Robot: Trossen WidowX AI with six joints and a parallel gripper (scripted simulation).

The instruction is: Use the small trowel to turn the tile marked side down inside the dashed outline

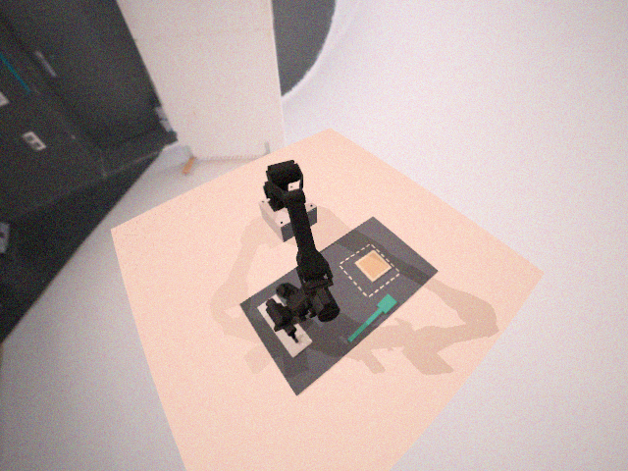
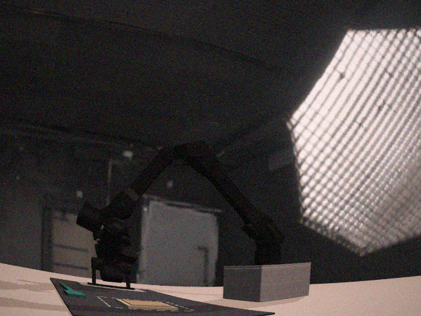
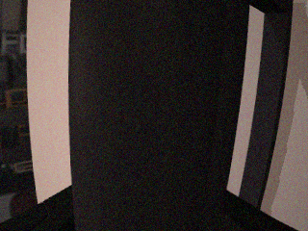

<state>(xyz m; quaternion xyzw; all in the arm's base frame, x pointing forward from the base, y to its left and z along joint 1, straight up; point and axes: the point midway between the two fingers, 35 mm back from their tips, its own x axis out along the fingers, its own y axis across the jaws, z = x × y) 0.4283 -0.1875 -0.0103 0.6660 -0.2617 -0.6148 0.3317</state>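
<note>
My gripper (image 2: 111,284) is shut on the handle of a pale rectangular plate (image 1: 299,349) (image 2: 139,289). The plate is low at the left end of the mat; whether it touches the mat cannot be told. The handle is hidden by the dark gripper. A teal flat-bladed tool (image 1: 386,303) (image 2: 76,293) with a long thin handle lies on the mat (image 1: 296,383), well away from the gripper. The square tile (image 1: 373,265) (image 2: 149,303), orange inside a pale border, lies flat inside the dashed outline (image 1: 354,281). A dark shape fills the middle of the wrist view.
The arm's grey base block (image 1: 299,223) (image 2: 285,281) stands behind the mat. The arm reaches over the mat's left part. The pale table (image 1: 213,405) extends around the mat, with arm shadows to the right.
</note>
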